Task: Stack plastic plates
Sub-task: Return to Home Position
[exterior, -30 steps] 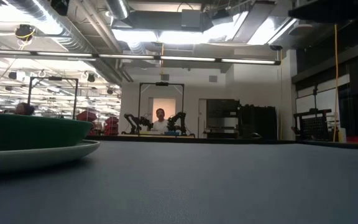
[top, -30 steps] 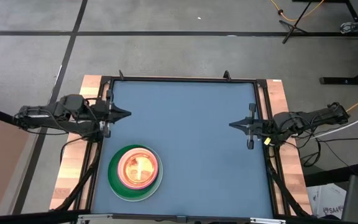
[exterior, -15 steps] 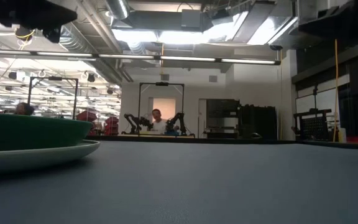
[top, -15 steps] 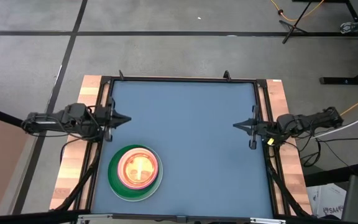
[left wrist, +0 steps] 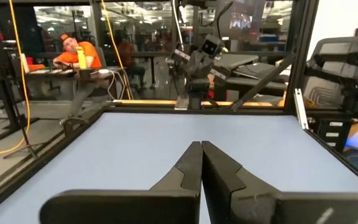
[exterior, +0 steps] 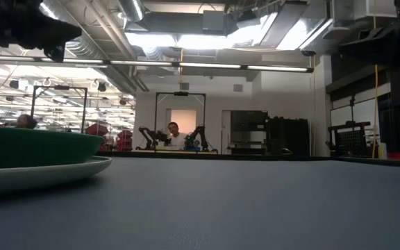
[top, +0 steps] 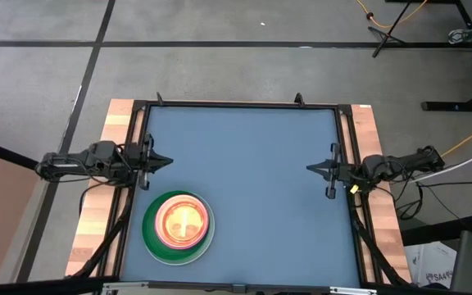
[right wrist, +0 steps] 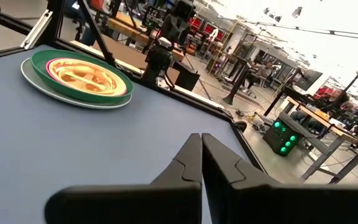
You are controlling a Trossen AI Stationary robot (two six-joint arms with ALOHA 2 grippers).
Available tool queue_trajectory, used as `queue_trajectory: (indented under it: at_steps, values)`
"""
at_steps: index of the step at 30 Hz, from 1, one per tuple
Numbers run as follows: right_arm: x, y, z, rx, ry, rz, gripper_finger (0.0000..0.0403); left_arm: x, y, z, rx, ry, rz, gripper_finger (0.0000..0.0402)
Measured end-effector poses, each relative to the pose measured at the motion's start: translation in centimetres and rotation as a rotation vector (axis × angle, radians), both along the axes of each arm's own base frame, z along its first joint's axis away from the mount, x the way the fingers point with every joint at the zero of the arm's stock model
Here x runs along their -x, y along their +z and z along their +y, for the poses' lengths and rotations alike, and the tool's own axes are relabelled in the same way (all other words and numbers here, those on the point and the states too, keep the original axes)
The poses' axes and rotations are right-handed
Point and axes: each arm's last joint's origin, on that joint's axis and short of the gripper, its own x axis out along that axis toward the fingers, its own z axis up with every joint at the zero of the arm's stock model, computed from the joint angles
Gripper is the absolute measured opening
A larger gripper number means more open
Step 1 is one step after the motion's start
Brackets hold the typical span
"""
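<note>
We see the left end effector (top: 164, 161) and right end effector (top: 311, 167) closed and empty at the desk's (top: 252, 188) sides; a dipping left arm could knock the plate stack (top: 179, 228) at lower left askew.

Grey floor (top: 220, 70), bright ceiling lights (exterior: 186, 40)

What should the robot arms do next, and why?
Probably pull both arms back to their resting spots. The plates sit in one stack on the table, and the left gripper and right gripper are both shut, empty, at its side edges.
</note>
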Motion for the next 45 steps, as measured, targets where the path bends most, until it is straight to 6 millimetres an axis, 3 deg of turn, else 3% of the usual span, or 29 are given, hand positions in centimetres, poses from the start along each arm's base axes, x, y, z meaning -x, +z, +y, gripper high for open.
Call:
queue_trajectory:
  at_steps: [9,19,45]
  values:
    - [-0.1,-2.4,0.0,-0.011,-0.001,-0.039,0.0000,-0.8,-1.6,0.0,0.001,0.000,-0.035,0.0000]
    - [-0.3,-2.6,0.1,0.012,0.007,-0.096,0.0000,-1.8,-4.3,0.1,0.009,0.012,-0.075,0.0000]
    - [-0.3,-2.7,0.2,0.074,0.039,-0.086,0.0000,-1.9,-4.9,0.3,0.004,-0.025,-0.012,0.0000]
